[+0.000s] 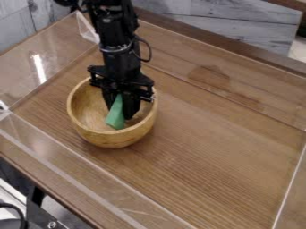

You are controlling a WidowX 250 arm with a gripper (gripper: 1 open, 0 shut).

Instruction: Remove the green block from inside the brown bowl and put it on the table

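Note:
The brown bowl (89, 128) stands on the table (203, 152) at the left of the camera view. Inside it the green block (117, 114) leans upright, its lower end on the bowl's floor. My gripper (120, 97) points straight down into the bowl, and its black fingers are shut on the green block's upper end. The block's top is hidden between the fingers.
Low clear acrylic walls (72, 192) run along the table's edges. A pale marbled wall (239, 22) lies behind the table. Bare wood spreads to the right of the bowl.

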